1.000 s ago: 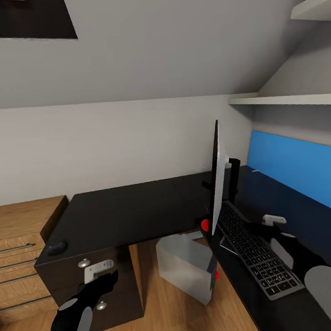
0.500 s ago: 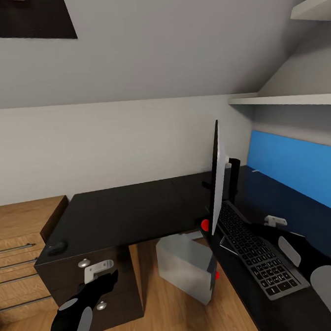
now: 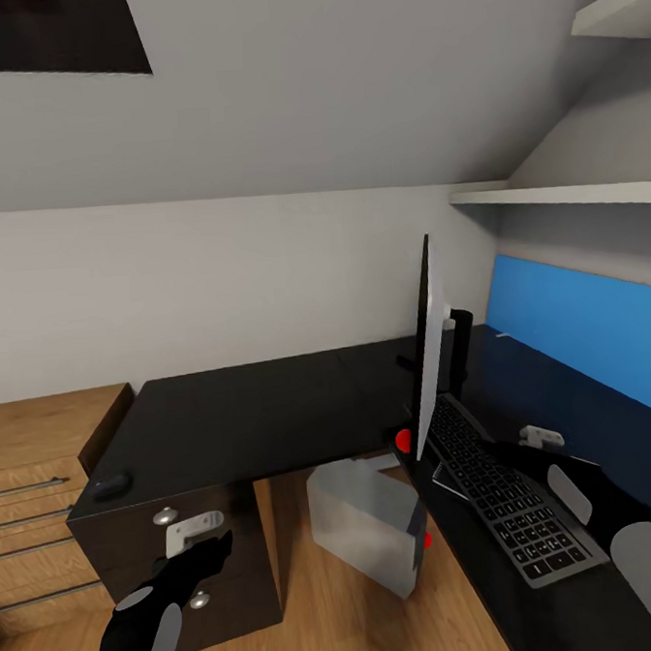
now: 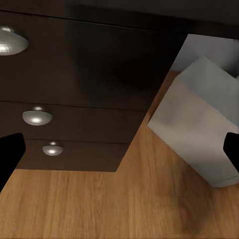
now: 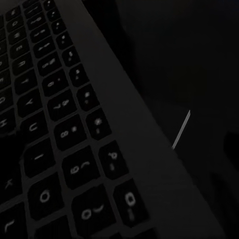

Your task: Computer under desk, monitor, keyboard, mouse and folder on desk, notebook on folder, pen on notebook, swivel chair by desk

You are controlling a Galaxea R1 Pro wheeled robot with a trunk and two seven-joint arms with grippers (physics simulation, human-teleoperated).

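Keyboard (image 3: pixel 508 504) lies on the black desk (image 3: pixel 264 417) at lower right of the head view, just beside the edge-on monitor (image 3: pixel 425 348), mouse (image 3: pixel 111 487) at the desk's left corner, computer (image 3: pixel 367 526) underneath (tilted), left gripper (image 3: pixel 200 538) fingers apart by the drawers, right gripper (image 3: pixel 540 437) state unclear.

Keyboard (image 3: pixel 502 493) on desk (image 3: pixel 264 417) beside monitor (image 3: pixel 426 348); computer (image 3: pixel 369 526) underneath.

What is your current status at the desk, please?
Left hand open, low beside the glossy black desk's drawers. Right hand beside the slim grey keyboard, state unclear. Small dark mouse sits far off.
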